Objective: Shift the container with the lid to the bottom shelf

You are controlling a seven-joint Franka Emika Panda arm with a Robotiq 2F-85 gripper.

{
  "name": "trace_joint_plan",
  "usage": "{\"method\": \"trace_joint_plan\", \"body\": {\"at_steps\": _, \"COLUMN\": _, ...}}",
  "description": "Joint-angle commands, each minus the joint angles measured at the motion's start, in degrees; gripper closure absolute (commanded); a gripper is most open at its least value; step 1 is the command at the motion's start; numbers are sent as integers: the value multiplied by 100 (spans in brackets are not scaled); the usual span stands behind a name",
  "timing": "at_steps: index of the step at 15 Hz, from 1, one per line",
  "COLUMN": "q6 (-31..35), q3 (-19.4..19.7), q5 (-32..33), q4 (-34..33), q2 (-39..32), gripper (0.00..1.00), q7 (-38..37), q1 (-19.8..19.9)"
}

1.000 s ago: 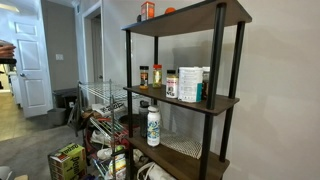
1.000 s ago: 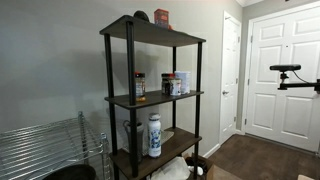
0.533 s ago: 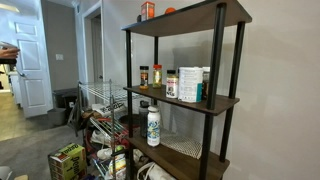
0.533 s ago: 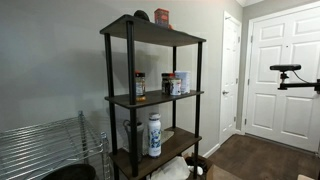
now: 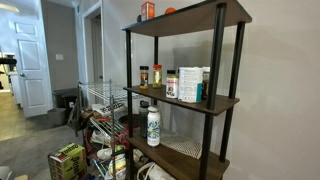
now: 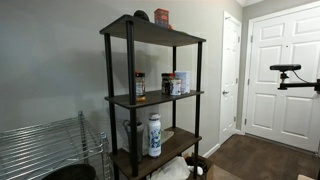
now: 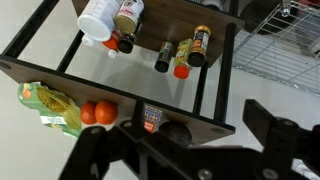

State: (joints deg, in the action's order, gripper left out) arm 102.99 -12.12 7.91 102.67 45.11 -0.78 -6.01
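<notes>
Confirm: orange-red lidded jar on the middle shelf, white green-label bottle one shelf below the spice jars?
Yes. The orange-red lidded jar stands on the middle shelf, not the top one; both exterior views show it. The white green-label bottle is one shelf below the spice jars, as stated.
</notes>
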Motion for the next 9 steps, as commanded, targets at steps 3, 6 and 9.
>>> {"method": "trace_joint_plan", "body": {"at_steps": 3, "q6": -14, "q3": -7, "q5": -2, "q4": -22, "q2": -13, "gripper": 0, "q7": 0, "q1": 7}}
{"method": "trace_joint_plan", "body": {"at_steps": 6, "q6": -14, "q3": -7, "q5": -2, "q4": -23, "q2": -13, "gripper": 0, "q7": 0, "q1": 7}}
{"method": "trace_joint_plan", "body": {"at_steps": 9, "q6": 76, "q3": 59, "q5": -38, "q4": -20, "q2": -41, "gripper": 0, "q7": 67, "q1": -39}}
